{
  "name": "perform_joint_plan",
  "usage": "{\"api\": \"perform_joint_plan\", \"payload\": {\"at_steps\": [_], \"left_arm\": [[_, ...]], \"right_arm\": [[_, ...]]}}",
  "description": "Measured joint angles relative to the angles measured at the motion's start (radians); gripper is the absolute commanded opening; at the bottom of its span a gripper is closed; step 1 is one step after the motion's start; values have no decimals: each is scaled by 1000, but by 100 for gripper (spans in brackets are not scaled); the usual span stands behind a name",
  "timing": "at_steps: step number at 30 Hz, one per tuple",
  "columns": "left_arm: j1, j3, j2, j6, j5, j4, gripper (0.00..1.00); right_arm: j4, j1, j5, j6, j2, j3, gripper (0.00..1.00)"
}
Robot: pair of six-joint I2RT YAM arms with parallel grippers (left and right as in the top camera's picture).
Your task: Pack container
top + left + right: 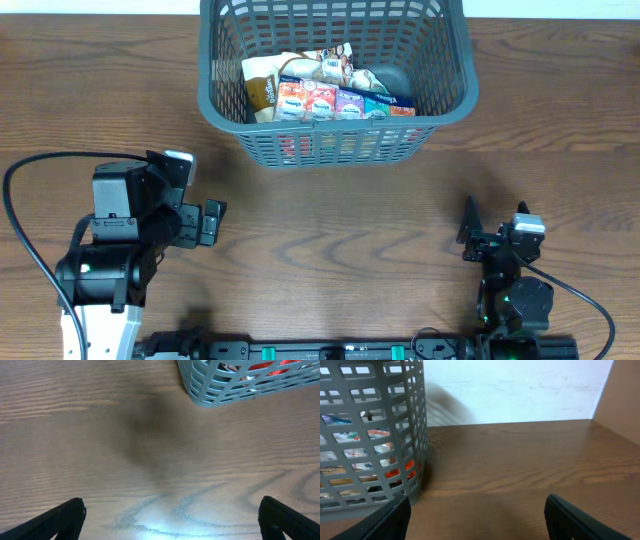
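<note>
The grey slotted container (455, 95) stands at the back middle of the table. It holds several packets (330, 95), among them a tan bag and a row of colourful pouches. Its corner shows in the left wrist view (200, 390) and its side wall in the right wrist view (395, 435). My left gripper (212, 222) is open and empty over bare table at the left, below the container; its fingers spread wide in its own view (170, 520). My right gripper (470, 232) is open and empty at the front right, fingers wide apart in its own view (477, 520).
The wooden table (340, 220) lies between both arms and the container. A black cable (30, 170) loops at the far left. A white wall (520, 390) and a brown side panel (625, 395) show behind the table in the right wrist view.
</note>
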Motion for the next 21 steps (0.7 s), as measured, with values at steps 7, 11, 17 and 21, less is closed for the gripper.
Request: {"api": "perform_joint_plan", "payload": {"at_steps": [7, 11, 17, 21], "left_arm": [[0, 0, 0, 0, 0, 0, 99], [0, 0, 0, 0, 0, 0, 99], [0, 0, 0, 0, 0, 0, 99], [0, 0, 0, 0, 0, 0, 99]], "right_arm": [[0, 0, 4, 2, -1, 0, 99], [0, 0, 2, 1, -2, 0, 99], [0, 0, 2, 1, -2, 0, 99], [0, 0, 2, 1, -2, 0, 99]]}}
